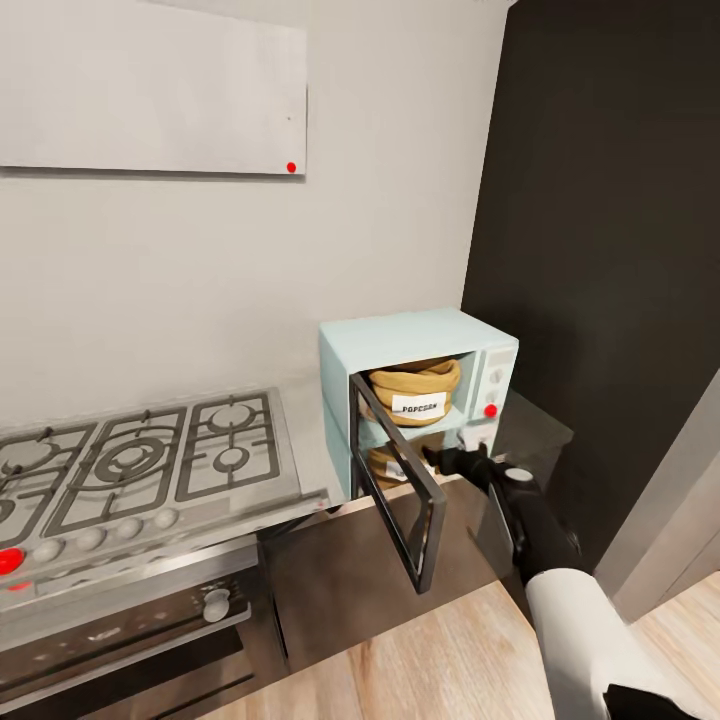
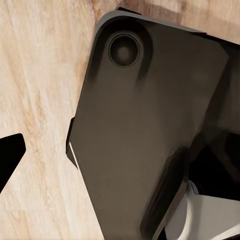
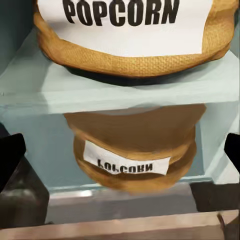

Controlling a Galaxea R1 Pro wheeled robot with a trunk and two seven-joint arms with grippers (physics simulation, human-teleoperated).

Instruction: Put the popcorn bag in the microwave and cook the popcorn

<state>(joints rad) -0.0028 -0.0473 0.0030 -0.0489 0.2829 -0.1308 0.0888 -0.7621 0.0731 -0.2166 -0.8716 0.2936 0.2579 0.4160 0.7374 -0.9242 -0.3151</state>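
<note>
A small squat tan-brown popcorn bag (image 1: 414, 390) with a rolled rim and a white label is sitting inside the pale mint-blue boxy microwave (image 1: 400, 345), just right of the middle of the head view; the oven's dark-framed glass door (image 1: 400, 495) is hanging open, swung out toward the lower centre of the frame. The microwave is standing on the glossy grey steel bench (image 1: 310, 440), beside the steel gas hob (image 1: 140, 460) that is lying at the left edge, and a red knob (image 1: 490, 410) is showing on the white side panel. The right arm, white-sleeved with a black wrist, is reaching up from the lower right corner, its black claw (image 1: 460, 462) hovering just in front of the oven's opening, below the bag and not touching it. In the right wrist view the bag (image 3: 135, 37) is filling the top of the frame, its reflection showing on the shiny surface beneath, while the two dark fingertips (image 3: 10, 160) are sitting spread far apart at the side edges, gripping nothing. In the left wrist view a dark fingertip (image 2: 10, 152) is showing at the left edge over pale wooden floor (image 2: 40, 75); whether that claw is spread or closed I cannot tell
</note>
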